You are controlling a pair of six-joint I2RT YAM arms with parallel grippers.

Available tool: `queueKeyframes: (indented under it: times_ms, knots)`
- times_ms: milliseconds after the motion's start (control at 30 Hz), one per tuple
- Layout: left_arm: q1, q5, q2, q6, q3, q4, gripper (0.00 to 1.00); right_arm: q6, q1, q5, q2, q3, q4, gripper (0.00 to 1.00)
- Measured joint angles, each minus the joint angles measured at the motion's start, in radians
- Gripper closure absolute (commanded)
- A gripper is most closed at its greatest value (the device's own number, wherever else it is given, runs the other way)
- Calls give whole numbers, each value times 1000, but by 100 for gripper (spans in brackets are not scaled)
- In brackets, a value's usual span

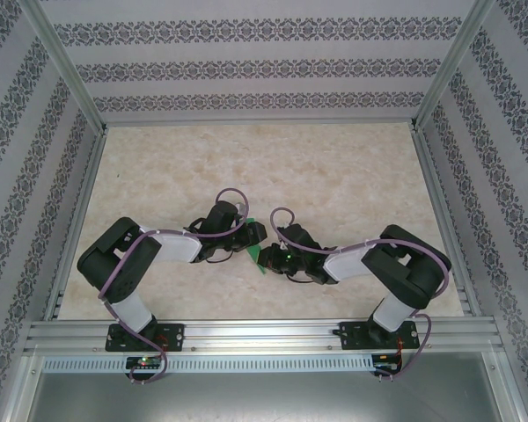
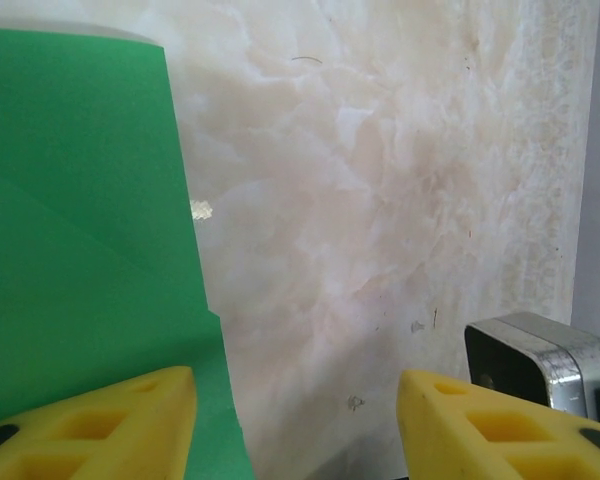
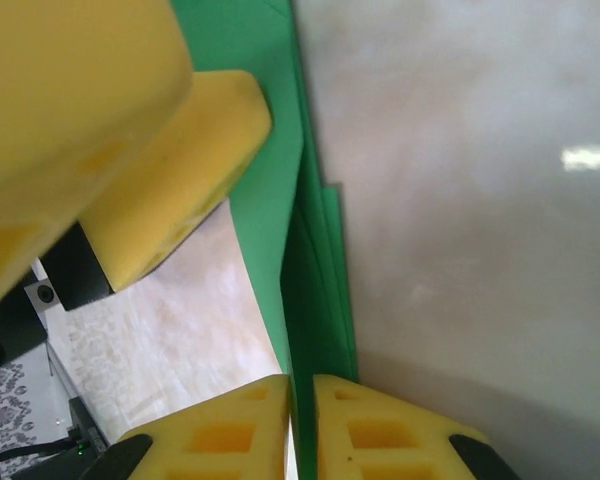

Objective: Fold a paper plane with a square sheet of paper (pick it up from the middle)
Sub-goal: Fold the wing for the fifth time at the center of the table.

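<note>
Currently, both of my tools meet over the near middle of the table [image 1: 334, 176], toward 6 o'clock from its centre in the top view. The green paper plane [image 1: 257, 258] sits between them. My left gripper [image 1: 249, 236] is at its 11 o'clock and my right gripper [image 1: 271, 258] is at its 3 o'clock.

Right tool: slightly open around the paper plane [image 3: 275, 220]. In the right wrist view, the two yellow fingers of the right gripper [image 3: 302, 430] stand almost together at 6 o'clock. The folded green layers run up out of the narrow slot between them toward 12 o'clock. My left gripper's fingers [image 3: 175, 170] show at 10 o'clock, just beside the paper.

Left tool: open. In the left wrist view, the left gripper [image 2: 298, 430] has one yellow finger at 7 o'clock and the other at 5 o'clock, with bare table [image 2: 380, 200] between them. The paper plane [image 2: 80, 250] fills the 9 o'clock side and carries a diagonal crease. Its lower part passes behind the 7 o'clock finger. Whether that finger touches the paper I cannot tell.
</note>
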State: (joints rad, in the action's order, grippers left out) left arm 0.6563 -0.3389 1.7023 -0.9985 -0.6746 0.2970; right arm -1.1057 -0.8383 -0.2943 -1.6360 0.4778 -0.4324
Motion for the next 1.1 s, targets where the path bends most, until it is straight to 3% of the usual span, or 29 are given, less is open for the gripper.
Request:
queueKeyframes:
  times_ms: [400, 767, 967, 1100]
  knots:
    - [0, 0, 3, 0, -5, -3, 44, 0, -11, 14, 26, -13, 42, 94]
    - [0, -4, 5, 0, -7, -7, 44, 12, -31, 55, 44, 7, 116, 89]
    - [0, -4, 5, 4, -14, -18, 44, 55, -39, 114, 181, 15, 318, 84]
    - [-1, -5, 7, 4, -17, -22, 44, 80, -39, 145, 283, 22, 364, 88]
